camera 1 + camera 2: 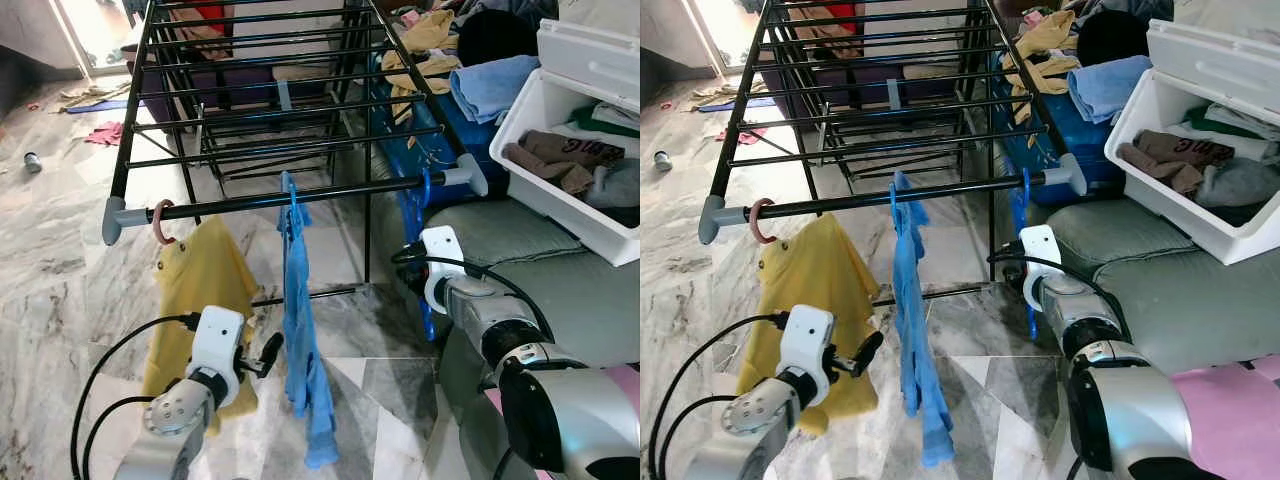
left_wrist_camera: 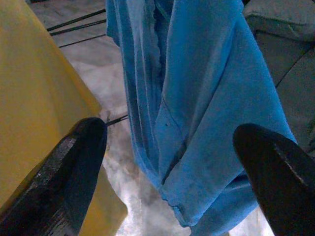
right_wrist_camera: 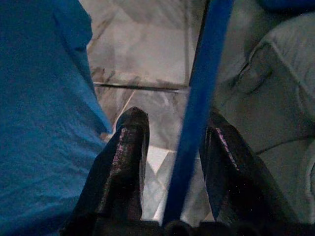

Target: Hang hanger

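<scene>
The right claw has its two black fingers parted only a little, with the shaft of a blue hanger running between them; whether the pads actually pinch it I cannot tell, though the shaft sits close against the right one only. That blue hanger hangs long-axis up and down, its hook over the front rail of the black drying rack near the rail's right end, its lower part dropping toward the marble floor beside the grey cushion.

The left claw is spread wide and grips nothing, its fingers aimed at the blue garment (one finger sits just beside the yellow cloth).

On that front rail I count three hooks: a pink one carrying the yellow garment, a blue one in the middle holding the blue garment, and the blue hanger at the right. One white bin of folded clothes sits on the sofa.
</scene>
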`<state>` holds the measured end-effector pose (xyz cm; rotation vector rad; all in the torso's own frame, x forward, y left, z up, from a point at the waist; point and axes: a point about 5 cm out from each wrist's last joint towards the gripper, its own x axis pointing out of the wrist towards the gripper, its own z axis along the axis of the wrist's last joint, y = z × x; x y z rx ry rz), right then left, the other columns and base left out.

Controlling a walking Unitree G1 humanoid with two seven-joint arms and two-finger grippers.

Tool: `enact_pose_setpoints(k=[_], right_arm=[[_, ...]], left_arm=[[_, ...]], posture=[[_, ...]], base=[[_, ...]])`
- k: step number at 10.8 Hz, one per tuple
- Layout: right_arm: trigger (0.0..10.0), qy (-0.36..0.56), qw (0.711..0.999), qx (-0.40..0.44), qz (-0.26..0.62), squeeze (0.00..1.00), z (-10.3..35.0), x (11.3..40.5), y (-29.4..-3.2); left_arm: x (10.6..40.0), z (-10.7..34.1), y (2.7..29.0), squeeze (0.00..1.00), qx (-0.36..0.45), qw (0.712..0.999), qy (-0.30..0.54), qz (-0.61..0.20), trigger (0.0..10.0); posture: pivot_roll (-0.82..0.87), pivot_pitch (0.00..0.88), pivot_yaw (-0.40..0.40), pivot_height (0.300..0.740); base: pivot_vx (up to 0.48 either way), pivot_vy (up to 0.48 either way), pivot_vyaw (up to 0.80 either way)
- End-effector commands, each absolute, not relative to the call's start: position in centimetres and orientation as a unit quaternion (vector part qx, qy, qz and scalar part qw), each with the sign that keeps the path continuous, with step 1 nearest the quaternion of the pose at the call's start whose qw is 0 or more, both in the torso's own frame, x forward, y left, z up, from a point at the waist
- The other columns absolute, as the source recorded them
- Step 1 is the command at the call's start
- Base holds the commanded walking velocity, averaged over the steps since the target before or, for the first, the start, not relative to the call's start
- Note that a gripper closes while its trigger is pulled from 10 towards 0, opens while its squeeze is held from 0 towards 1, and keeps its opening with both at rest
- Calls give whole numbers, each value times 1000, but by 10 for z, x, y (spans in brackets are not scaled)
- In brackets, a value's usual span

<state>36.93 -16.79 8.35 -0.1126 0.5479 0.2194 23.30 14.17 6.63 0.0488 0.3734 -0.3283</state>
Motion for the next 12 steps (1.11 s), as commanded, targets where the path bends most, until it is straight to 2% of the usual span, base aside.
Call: enact_pose_setpoints(k=[1, 8, 12], right_arm=[[10000, 250, 960, -65, 108, 1000, 89, 372, -171], [10000, 181, 972, -108, 100, 1000, 92, 353, -197], [10000, 149, 973, -137, 111, 1000, 96, 319, -196]], left_arm=[[234, 64, 141, 0, 29, 968, 189, -160, 10000], [241, 68, 134, 0, 28, 972, 179, -153, 10000], [243, 67, 137, 0, 28, 972, 179, -147, 10000]], posture=[[135, 63, -1, 740], [55, 63, -1, 740], [26, 57, -7, 740]], base=[[0, 0, 0], [0, 0, 0], [0, 0, 0]])
